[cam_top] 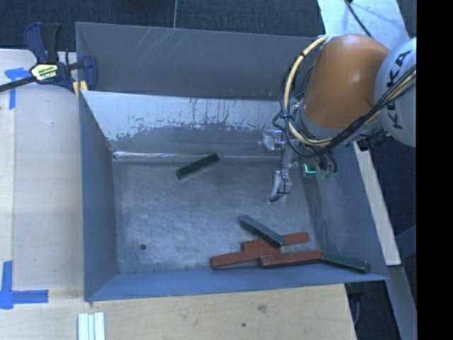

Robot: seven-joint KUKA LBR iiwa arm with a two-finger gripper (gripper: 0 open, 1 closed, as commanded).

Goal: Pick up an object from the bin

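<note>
Dark green stick point(260, 230), a short flat bar, lies in the front right part of the grey bin point(96, 211). One end rests across a small pile of red-brown sticks point(263, 255) that lie lengthwise along the front wall. A second dark green bar point(345, 262) sits at the right end of that pile, near the front right corner. A third point(197, 166) lies alone well apart, close to the back wall.

The gripper point(281, 188) hangs under the arm's orange cover point(343, 80), over bare floor on the bin's right side, between the lone back bar and the front pile. It is nearer the pile, just behind the green stick that rests on it. Nothing shows in its grasp, and from this angle I cannot tell whether the jaws are spread or pressed together.

By my judgement the pick is at the approach step, since nothing is gripped or lifted yet. If the nearest green stick is the target, the next move calls for a short shift toward the front wall, then a descent. The jaws should be spread and turned to close across the stick's narrow width, not along its length. Because that stick lies partly on the red-brown ones, it may sit tilted and could slide or pivot when touched, so closing near its middle looks safest.
</note>
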